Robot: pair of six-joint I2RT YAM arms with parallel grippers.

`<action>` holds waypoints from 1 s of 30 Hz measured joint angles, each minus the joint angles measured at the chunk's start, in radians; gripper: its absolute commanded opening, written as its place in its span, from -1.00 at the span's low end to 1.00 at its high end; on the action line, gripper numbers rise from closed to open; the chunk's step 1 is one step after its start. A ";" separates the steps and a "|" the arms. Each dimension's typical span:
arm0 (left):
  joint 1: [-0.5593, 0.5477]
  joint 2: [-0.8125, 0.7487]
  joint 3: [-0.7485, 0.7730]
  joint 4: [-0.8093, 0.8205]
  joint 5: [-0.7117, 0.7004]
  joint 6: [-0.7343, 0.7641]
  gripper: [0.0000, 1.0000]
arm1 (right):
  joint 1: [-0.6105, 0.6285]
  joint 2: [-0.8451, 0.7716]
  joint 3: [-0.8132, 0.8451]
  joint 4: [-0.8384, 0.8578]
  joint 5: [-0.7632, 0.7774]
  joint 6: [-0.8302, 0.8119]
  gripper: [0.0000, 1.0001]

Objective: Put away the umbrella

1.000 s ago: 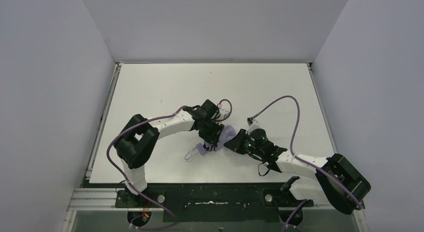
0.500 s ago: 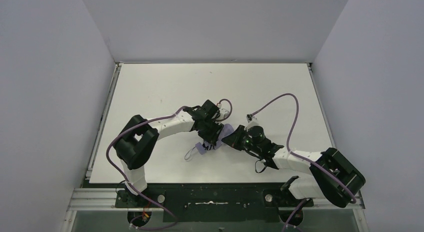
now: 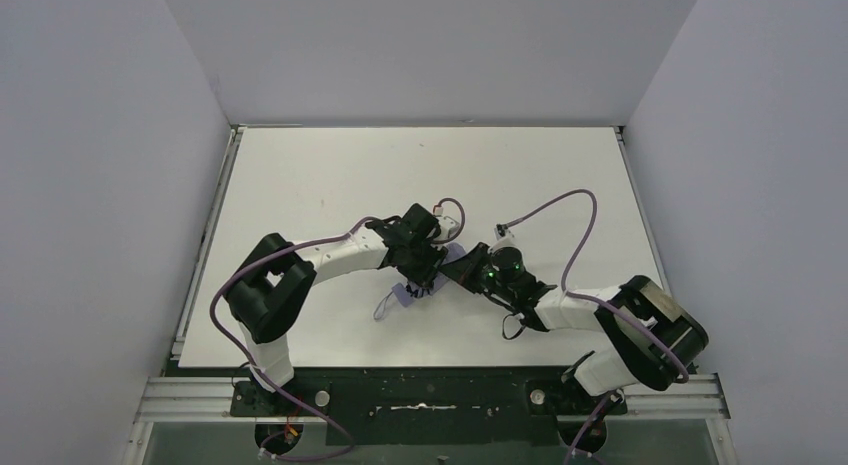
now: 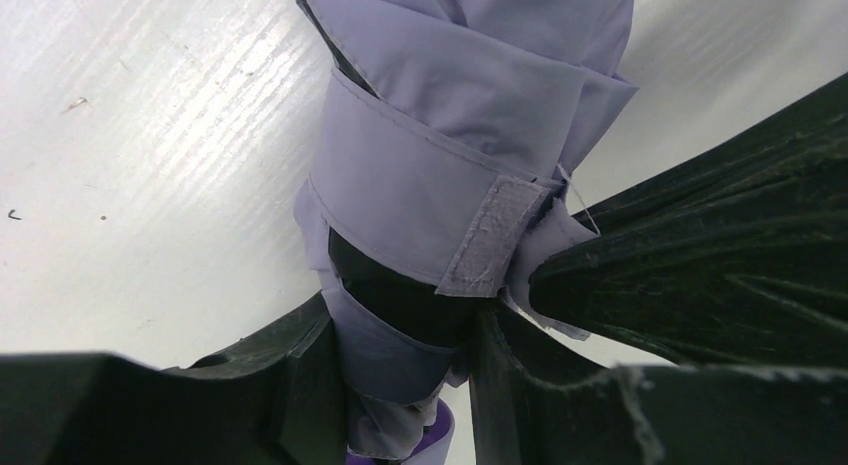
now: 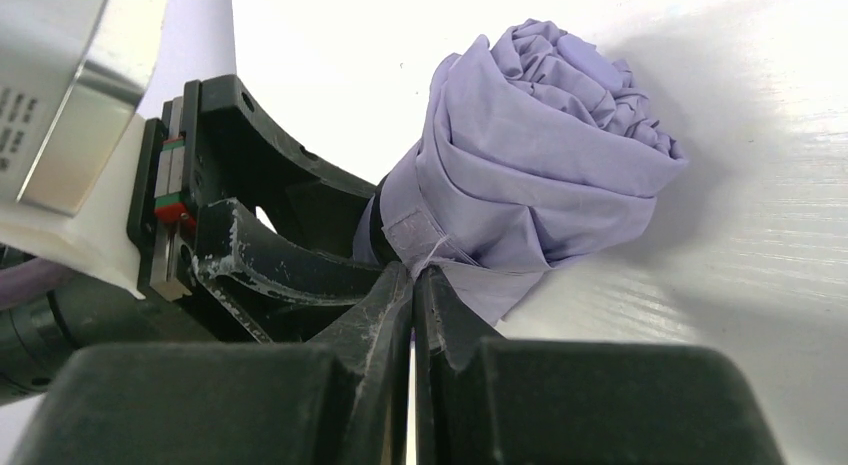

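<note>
The umbrella (image 3: 456,255) lies folded on the white table (image 3: 330,175), a pale lavender bundle (image 5: 545,175) with a closure strap (image 4: 440,210) wrapped round it. Its thin wrist loop (image 3: 383,307) trails toward the near edge. My left gripper (image 4: 400,345) is shut on the bundle's middle, one finger on each side (image 3: 428,270). My right gripper (image 5: 413,275) is shut, its tips pinching the fabric at the strap's fastener end (image 5: 410,235). In the left wrist view that right gripper (image 4: 640,275) comes in from the right and touches the strap tab (image 4: 495,235).
Grey walls (image 3: 100,185) close in the table on three sides. Purple cables (image 3: 570,210) arch over both arms. The two arms meet just near of the table's middle.
My right arm has moved its shut gripper a little, mostly toward the far side, keeping it at the umbrella beside the left gripper. The left gripper keeps its hold.
</note>
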 measured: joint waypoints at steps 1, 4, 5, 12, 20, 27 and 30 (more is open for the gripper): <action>-0.001 -0.001 -0.002 0.006 -0.006 0.000 -1.00 | 0.000 0.007 0.001 0.008 0.006 0.007 -1.00; -0.003 -0.005 -0.010 0.020 -0.014 0.000 -1.00 | -0.005 0.018 0.010 0.011 0.015 0.020 -1.00; -0.004 -0.007 -0.014 0.027 -0.015 0.000 -1.00 | -0.006 0.025 0.015 0.012 0.018 0.023 -1.00; -0.004 -0.008 -0.023 0.053 -0.014 0.005 -1.00 | -0.024 0.056 0.023 0.031 0.026 0.050 -1.00; -0.004 -0.008 -0.027 0.071 -0.034 0.012 -1.00 | -0.039 0.126 0.070 0.057 0.013 0.069 -0.71; -0.004 -0.008 -0.029 0.075 -0.057 0.020 -1.00 | -0.044 0.177 0.078 0.133 -0.008 0.083 -0.62; -0.003 -0.008 -0.029 0.075 -0.066 0.023 -1.00 | -0.045 0.201 0.078 0.171 -0.017 0.098 -0.71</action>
